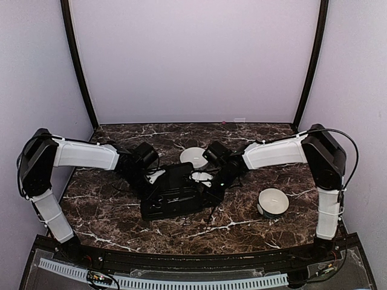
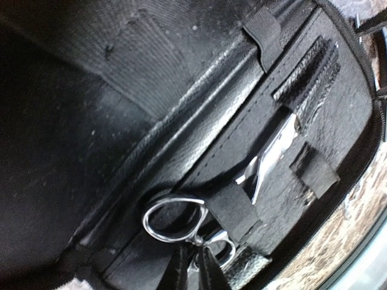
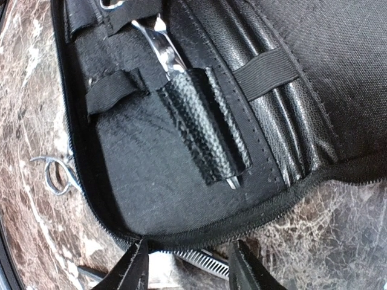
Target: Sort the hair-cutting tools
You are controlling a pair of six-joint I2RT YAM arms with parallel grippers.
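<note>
We are holding our right gripper [image 3: 188, 257] open at the edge of the black case [image 3: 151, 169], with a toothed scissor blade poking out between its fingers. One pair of scissors [image 2: 181, 212] is sitting strapped inside the case, and loose scissors [image 3: 55, 174] are lying on the bench [image 3: 33, 90] beside it. We cannot tell whether our left gripper [image 2: 195, 269] is gripping.

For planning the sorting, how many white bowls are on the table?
2. The far bowl stands just behind the open black case. The near bowl stands to the right of the case, apart from it. Another could be hidden from view.
</note>
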